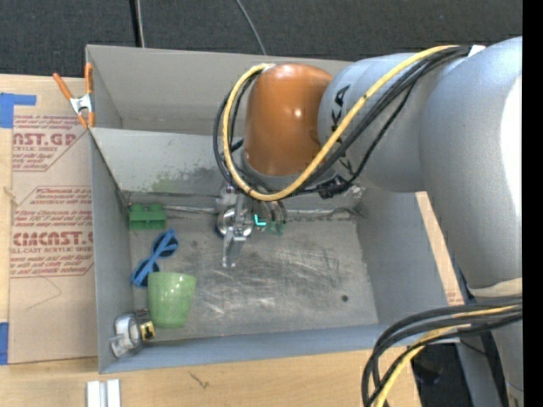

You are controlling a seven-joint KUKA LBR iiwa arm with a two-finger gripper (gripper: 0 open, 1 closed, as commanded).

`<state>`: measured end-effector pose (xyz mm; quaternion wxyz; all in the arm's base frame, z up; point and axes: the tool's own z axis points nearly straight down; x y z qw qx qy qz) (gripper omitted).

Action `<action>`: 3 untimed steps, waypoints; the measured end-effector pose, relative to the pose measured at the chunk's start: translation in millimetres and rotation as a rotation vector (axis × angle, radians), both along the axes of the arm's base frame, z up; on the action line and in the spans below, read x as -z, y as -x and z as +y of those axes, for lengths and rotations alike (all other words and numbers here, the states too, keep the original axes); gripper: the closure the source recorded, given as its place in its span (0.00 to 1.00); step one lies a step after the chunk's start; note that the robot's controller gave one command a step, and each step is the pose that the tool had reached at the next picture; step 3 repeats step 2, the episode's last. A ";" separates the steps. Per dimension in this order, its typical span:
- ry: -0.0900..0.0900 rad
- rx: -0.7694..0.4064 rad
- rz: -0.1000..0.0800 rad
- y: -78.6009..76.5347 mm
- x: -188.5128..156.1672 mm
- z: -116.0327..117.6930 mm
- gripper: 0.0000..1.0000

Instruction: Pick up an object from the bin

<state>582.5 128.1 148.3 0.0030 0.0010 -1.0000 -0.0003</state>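
My gripper (230,248) hangs under the arm's orange cover, low over the bare floor in the middle of the bin, toward the back wall. Nothing shows in it. A small dark green piece (277,225) lies just right of it by the back wall, partly hidden by the wrist. Blue sunglasses (155,257) lie to its left on the floor. A pale green cup (171,298) rests on its side in front of the sunglasses.
A green block (147,217) sits in the back left corner. A silver and yellow tape measure (131,331) lies in the front left corner. The arm and its cables cover the bin's right and back parts.
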 end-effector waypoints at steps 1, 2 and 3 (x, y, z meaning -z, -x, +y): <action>-0.001 0.001 -0.007 -2.1 -4.0 -0.6 1.00; -0.001 0.132 -0.015 99.9 -173.7 -37.6 1.00; -0.001 0.132 -0.015 99.9 -173.7 -37.6 1.00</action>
